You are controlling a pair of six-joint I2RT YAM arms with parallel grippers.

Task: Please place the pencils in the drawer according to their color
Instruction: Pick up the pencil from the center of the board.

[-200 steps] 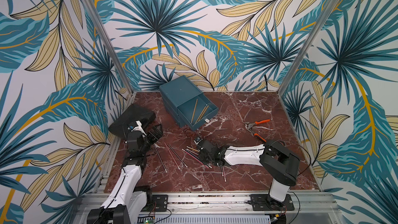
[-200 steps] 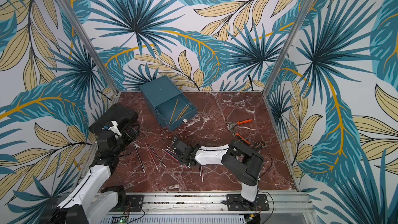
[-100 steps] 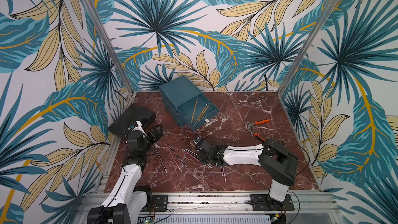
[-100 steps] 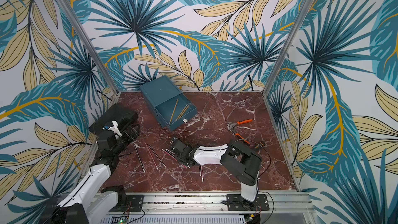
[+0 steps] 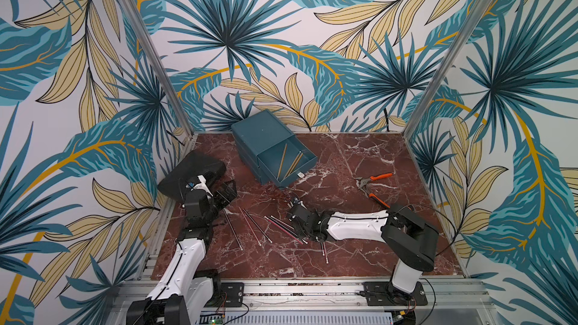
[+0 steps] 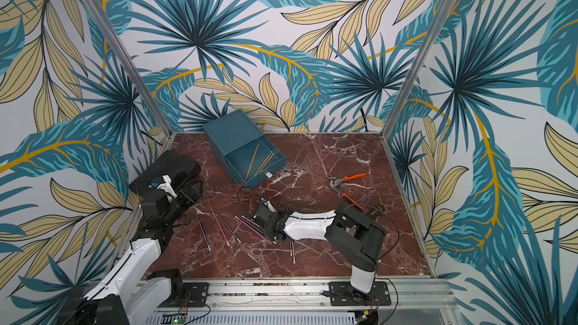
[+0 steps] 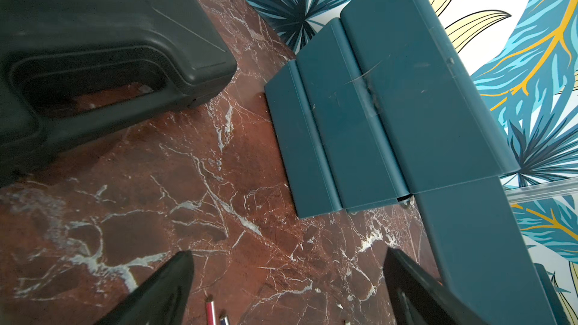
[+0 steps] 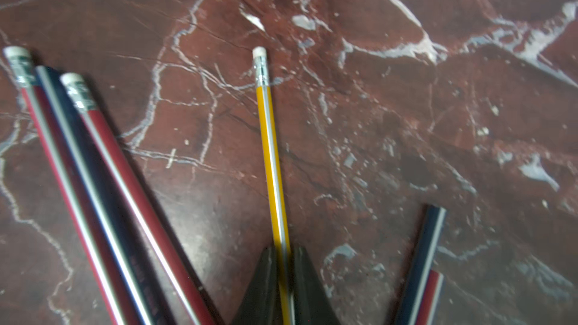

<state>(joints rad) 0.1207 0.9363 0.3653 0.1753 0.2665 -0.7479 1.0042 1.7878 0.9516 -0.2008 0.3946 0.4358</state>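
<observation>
The right wrist view shows my right gripper (image 8: 283, 250) shut on a yellow pencil (image 8: 269, 139), whose eraser end sticks out ahead over the marble. Red and black pencils (image 8: 103, 189) lie beside it. In both top views this gripper (image 5: 294, 206) (image 6: 264, 203) is low over the table, in front of the teal drawer chest (image 5: 259, 132) (image 6: 231, 132). The chest's top drawer is pulled out with yellow pencils (image 5: 289, 161) inside. Several red and black pencils (image 5: 250, 229) (image 6: 223, 225) lie loose on the table. My left gripper (image 7: 288, 253) (image 5: 230, 190) hangs open and empty near the chest's left side.
A flat black case (image 5: 190, 173) (image 7: 93, 42) lies at the back left, close to my left arm. Orange-handled pliers (image 5: 373, 182) lie at the right. Two more pencils (image 5: 324, 250) lie under my right forearm. Patterned walls close in the table.
My right gripper has closed onto the yellow pencil and shifted slightly to the right. The left arm has not moved.
</observation>
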